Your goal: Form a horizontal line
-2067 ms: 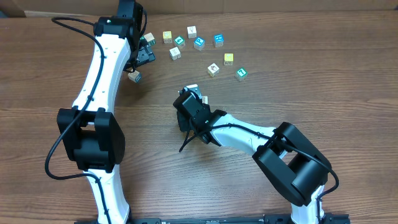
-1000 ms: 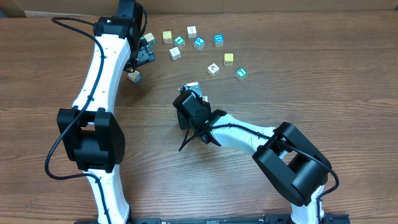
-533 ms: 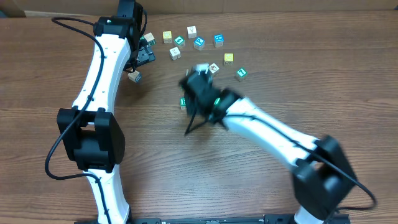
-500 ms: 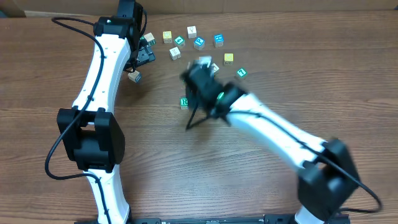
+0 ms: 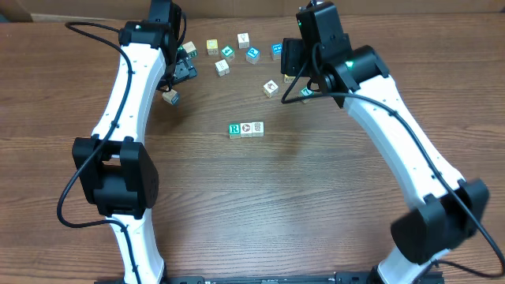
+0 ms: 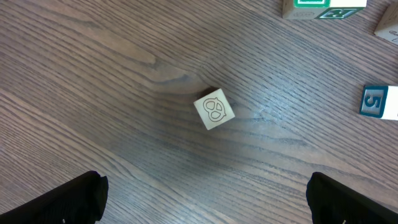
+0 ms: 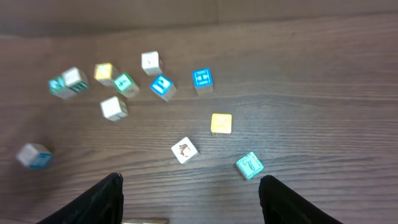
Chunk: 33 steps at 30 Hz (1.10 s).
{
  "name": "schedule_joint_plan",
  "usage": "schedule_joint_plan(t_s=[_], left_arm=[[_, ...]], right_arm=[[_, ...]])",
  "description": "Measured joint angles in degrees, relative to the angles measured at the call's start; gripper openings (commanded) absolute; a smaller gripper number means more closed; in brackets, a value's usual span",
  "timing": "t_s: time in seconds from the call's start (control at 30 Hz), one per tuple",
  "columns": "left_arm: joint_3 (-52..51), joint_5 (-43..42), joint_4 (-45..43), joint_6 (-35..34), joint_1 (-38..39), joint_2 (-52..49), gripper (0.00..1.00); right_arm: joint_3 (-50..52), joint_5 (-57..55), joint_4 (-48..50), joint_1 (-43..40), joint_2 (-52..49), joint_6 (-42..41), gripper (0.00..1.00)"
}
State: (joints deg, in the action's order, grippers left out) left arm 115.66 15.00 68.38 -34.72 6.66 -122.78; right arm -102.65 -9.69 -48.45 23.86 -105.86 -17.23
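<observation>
The horizontal line [image 5: 246, 128] is three tiny white-faced cubes side by side mid-table, a green R at its left end. My right gripper [image 7: 191, 186] hangs open and empty high over the back cubes, well clear of the line. Below it lie a white cube with a dark picture [image 7: 185, 150], a yellow cube [image 7: 221, 123] and a teal cube [image 7: 249, 165]. My left gripper [image 6: 205, 205] is open above bare wood, just short of a white cube with a line drawing [image 6: 214, 109], which sits at the left [image 5: 170, 97].
Several loose cubes are scattered along the back: teal ones [image 5: 252, 54], a yellow one [image 5: 212, 46] and white ones [image 5: 244, 39]. The left arm [image 5: 130, 87] stretches up the left side. The right arm [image 5: 394, 134] crosses the right half.
My right gripper rose shut and empty from the line, then opened as it swung to the back right. The line now shows whole. The left arm has not moved.
</observation>
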Motion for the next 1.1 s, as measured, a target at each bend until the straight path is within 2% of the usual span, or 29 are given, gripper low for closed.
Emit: schedule_joint_plan(t_s=[0.4, 0.7, 0.8, 0.87, 0.93, 1.07, 1.1], left_arm=[[0.0, 0.0, 0.0, 0.0, 0.0, 0.0, 1.00], [0.0, 0.0, 0.0, 0.0, 0.0, 0.0, 1.00], [0.0, 0.0, 0.0, 0.0, 0.0, 0.0, 1.00], [0.0, 0.0, 0.0, 0.0, 0.0, 0.0, 1.00], [0.0, 0.0, 0.0, 0.0, 0.0, 0.0, 1.00], [0.0, 0.0, 0.0, 0.0, 0.0, 0.0, 1.00], [0.0, 0.0, 0.0, 0.0, 0.0, 0.0, 1.00]], right_arm=[[0.0, 3.8, 5.9, -0.1, -17.9, 11.4, 0.67], [0.1, 6.7, 11.8, -0.1, -25.0, 19.5, 0.67], [0.1, 7.0, 13.1, -0.1, -25.7, 20.6, 0.62], [0.1, 7.3, 14.1, -0.1, -25.8, 21.4, 0.45], [0.1, 7.4, 15.0, -0.1, -25.8, 21.7, 0.35], [0.1, 7.8, 15.9, -0.1, -25.8, 21.8, 0.35], [0.1, 7.8, 15.9, -0.1, -25.8, 21.8, 0.41]])
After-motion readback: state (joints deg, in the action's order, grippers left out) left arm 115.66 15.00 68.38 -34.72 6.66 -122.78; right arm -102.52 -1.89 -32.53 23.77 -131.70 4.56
